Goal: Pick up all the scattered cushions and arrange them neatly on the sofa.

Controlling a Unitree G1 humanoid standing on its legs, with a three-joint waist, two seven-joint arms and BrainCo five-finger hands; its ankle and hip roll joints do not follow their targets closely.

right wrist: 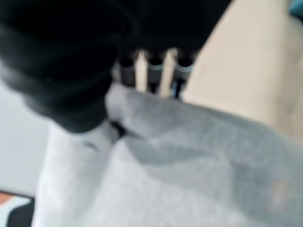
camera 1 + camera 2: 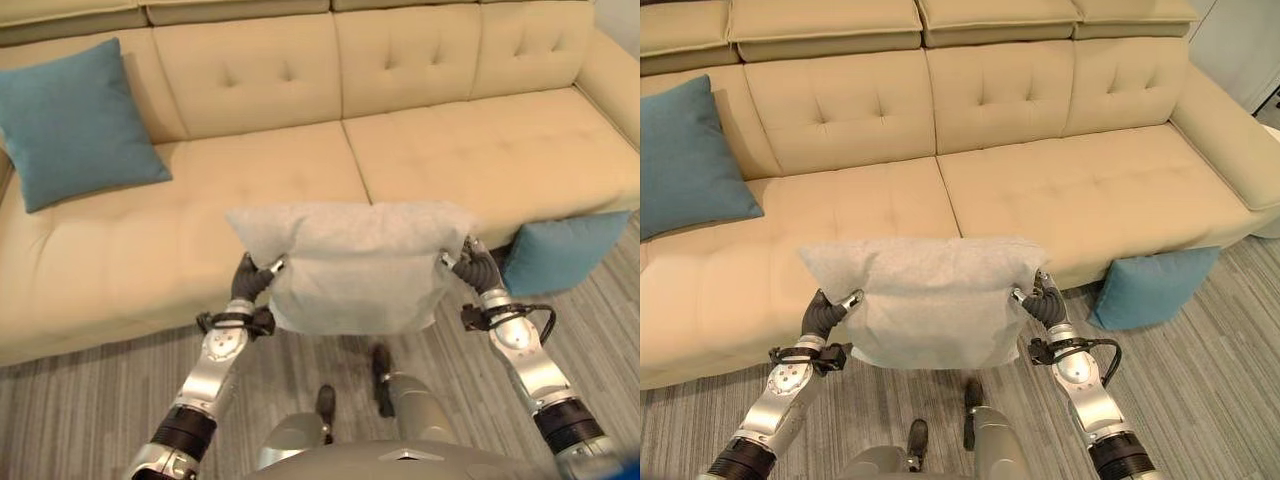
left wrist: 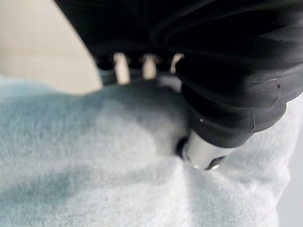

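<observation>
Both hands, left hand (image 2: 252, 280) and right hand (image 2: 480, 268), are pinching a grey cushion (image 2: 355, 265) just before the sofa (image 2: 450, 150).

Held a pale grey cushion (image 2: 930, 300) up in front of the beige sofa (image 2: 1040, 180), above the level of the front edge of its seat, clear of the floor. Gripped on one side by the left hand (image 2: 822, 315) and on the other by the right hand (image 2: 1045, 303), fingers apparently pinched into the fabric, though mostly hidden behind it. Leaned a teal cushion (image 2: 685, 160) upright against the sofa's backrest at its left end. Stood a second teal cushion (image 2: 1152, 285) on the grey striped floor (image 2: 1200, 390), propped against the sofa's front below its right seat.
</observation>
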